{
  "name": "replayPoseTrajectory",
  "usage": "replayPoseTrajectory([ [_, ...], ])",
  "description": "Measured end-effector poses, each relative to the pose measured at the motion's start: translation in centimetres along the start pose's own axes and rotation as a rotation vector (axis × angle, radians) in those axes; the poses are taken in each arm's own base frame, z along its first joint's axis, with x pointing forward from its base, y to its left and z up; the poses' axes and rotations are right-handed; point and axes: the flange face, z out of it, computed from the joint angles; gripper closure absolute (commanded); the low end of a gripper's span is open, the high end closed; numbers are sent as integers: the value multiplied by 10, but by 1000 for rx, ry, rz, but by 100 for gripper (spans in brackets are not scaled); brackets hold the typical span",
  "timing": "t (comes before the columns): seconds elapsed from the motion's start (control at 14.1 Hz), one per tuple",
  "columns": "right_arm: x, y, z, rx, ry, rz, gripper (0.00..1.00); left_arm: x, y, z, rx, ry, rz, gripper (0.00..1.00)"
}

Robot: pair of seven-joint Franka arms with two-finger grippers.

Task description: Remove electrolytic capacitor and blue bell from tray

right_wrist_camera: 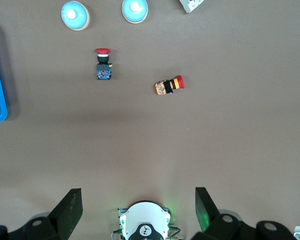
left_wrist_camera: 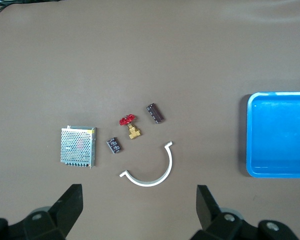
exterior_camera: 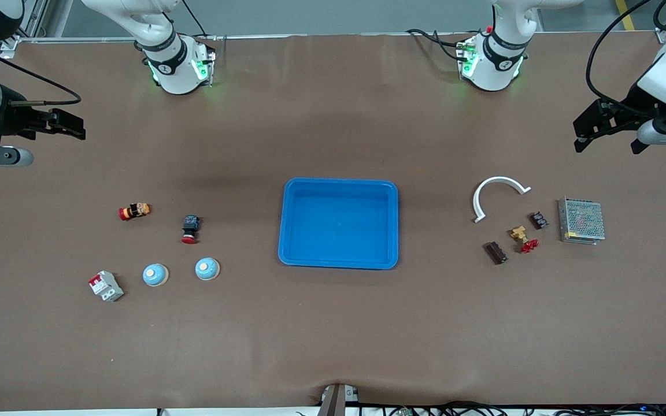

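Observation:
Two dark capacitors (exterior_camera: pixel 495 252) (exterior_camera: pixel 539 219) lie at the left arm's end of the table; the left wrist view shows them too (left_wrist_camera: pixel 155 113) (left_wrist_camera: pixel 114 145). Two light-blue dome bells (exterior_camera: pixel 155 274) (exterior_camera: pixel 207 268) sit at the right arm's end, also in the right wrist view (right_wrist_camera: pixel 75 15) (right_wrist_camera: pixel 134 10). A blue tray (exterior_camera: pixel 339 184) lies empty in the middle. My left gripper (exterior_camera: pixel 609 144) hangs open and empty in the air past the capacitors. My right gripper (exterior_camera: pixel 76 127) hangs open and empty at the right arm's end of the table.
Beside the capacitors lie a brass valve with a red handle (exterior_camera: pixel 522 238), a white curved piece (exterior_camera: pixel 498 193) and a metal mesh box (exterior_camera: pixel 581 221). Beside the bells lie an orange-red button (exterior_camera: pixel 134 211), a black push button (exterior_camera: pixel 190 229) and a white breaker (exterior_camera: pixel 106 285).

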Motion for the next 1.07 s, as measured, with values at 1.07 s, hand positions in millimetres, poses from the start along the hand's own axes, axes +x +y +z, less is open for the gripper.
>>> replayPoseTrajectory([
  [1.07,6,-4,-3,1,50,-29,0,4,3,-1,-30,2,-3,0],
])
